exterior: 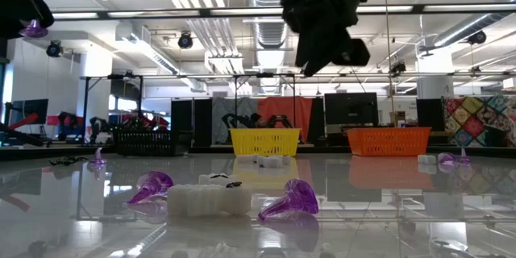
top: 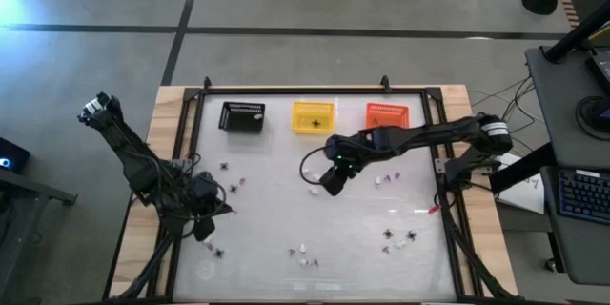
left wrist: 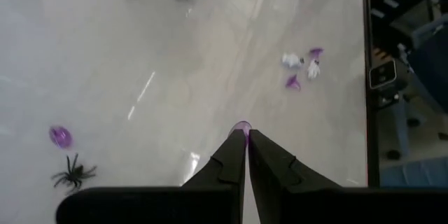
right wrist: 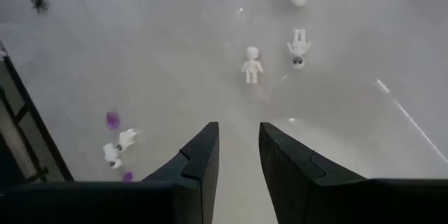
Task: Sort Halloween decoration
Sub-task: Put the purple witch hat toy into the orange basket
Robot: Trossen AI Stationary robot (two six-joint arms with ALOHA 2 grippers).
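My left gripper [left wrist: 246, 134] hangs above the table's left-near part [top: 203, 221], shut on a small purple bit [left wrist: 242, 125]. In the low view that bit [exterior: 32, 28] sits high above the surface. My right gripper [right wrist: 238, 136] is open and empty, hovering over the table's middle [top: 331, 183] above small white figures [right wrist: 252, 64]. More white bits [top: 382, 180], black spiders [left wrist: 73, 175] and purple bits [left wrist: 60, 136] lie scattered flat on the table. The black basket [top: 242, 116], yellow basket [top: 314, 116] and orange basket [top: 386, 114] stand along the far edge. My left gripper pinches the purple bit [left wrist: 242, 125] between its two fingertips, only at their free ends. The fingers point down from above. The bit is lifted clear of the table.
A raised dark frame [top: 191, 143] borders the glossy table. Near the near edge lie a white piece [exterior: 208, 199] and purple pieces [exterior: 290, 200]. A cluster of trinkets [top: 398, 238] sits right-near. Open surface lies between the two grippers.
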